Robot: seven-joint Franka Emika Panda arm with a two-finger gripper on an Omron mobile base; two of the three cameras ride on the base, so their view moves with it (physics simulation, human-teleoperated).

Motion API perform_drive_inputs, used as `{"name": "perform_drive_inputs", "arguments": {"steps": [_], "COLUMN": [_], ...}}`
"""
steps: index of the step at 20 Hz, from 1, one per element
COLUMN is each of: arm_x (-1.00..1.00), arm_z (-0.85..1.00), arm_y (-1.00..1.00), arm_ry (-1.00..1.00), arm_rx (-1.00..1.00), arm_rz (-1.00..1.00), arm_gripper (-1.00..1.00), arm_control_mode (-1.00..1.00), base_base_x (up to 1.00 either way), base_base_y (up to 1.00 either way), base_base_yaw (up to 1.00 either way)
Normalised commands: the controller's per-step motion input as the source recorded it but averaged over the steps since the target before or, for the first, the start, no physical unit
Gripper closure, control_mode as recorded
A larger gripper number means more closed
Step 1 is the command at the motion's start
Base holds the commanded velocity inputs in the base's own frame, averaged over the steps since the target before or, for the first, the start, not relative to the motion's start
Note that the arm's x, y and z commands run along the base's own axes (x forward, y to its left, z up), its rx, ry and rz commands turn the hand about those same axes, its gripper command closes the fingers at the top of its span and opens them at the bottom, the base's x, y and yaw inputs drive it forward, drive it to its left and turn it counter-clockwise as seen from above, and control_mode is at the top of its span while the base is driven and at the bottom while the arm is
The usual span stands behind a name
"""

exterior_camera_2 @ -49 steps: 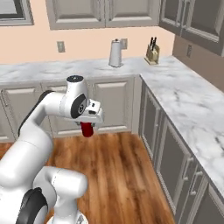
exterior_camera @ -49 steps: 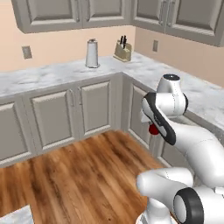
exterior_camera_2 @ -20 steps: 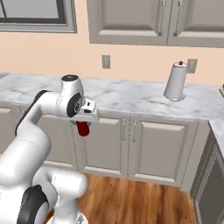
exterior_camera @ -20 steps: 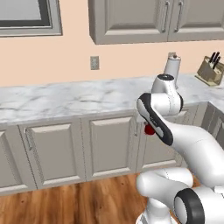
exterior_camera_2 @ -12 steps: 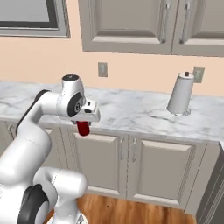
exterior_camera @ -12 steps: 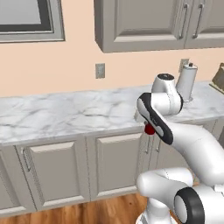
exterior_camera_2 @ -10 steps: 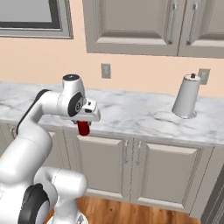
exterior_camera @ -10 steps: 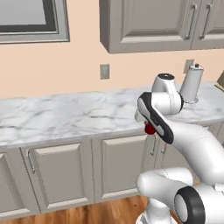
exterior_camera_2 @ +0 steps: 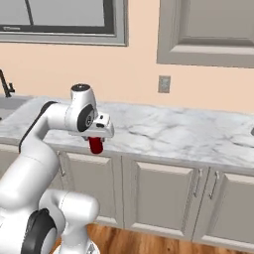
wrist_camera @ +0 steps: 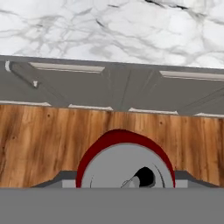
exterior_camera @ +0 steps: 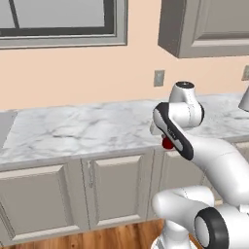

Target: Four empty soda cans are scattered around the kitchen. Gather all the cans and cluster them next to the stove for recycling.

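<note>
We've got the two-finger pincer (exterior_camera_2: 96,141) clenched on a small red soda can w/ silvery top (exterior_camera_2: 95,145). Fingertips mostly hidden: in hand view a plain grey band blocks them, just dark stubs either side of the can at the bottom. In left base view the white arm covers most of the can, only a red sliver (exterior_camera: 168,143) shows below the wrist. Can hangs upright under the pincer, held from above, in air in front of the counter edge, not touching it. Below it: wood plank floor (wrist_camera: 39,140), then grey-beige panelled cabinet doors (exterior_camera_2: 154,191). Beyond: white grey-veined marble counter (exterior_camera_2: 188,134), peach wall w/ grey outlet plate (exterior_camera_2: 163,84), window frame cut off at top. Far right in left base view, a white object (exterior_camera: 244,100) cut off by the edge, can't tell what.
</note>
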Motion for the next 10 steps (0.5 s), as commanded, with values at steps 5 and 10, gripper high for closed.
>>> {"name": "perform_drive_inputs", "arguments": {"steps": [5,10], "arm_x": [0.0,0.0], "arm_z": [0.0,0.0], "arm_y": [0.0,0.0], "arm_ry": [0.0,0.0], "arm_rx": [0.0,0.0], "arm_rz": [0.0,0.0], "arm_gripper": [1.0,1.0], "arm_control_mode": [1.0,1.0], "base_base_x": [-0.18,-0.24], "base_base_y": [0.53,0.31], "base_base_yaw": [0.38,0.49]}}
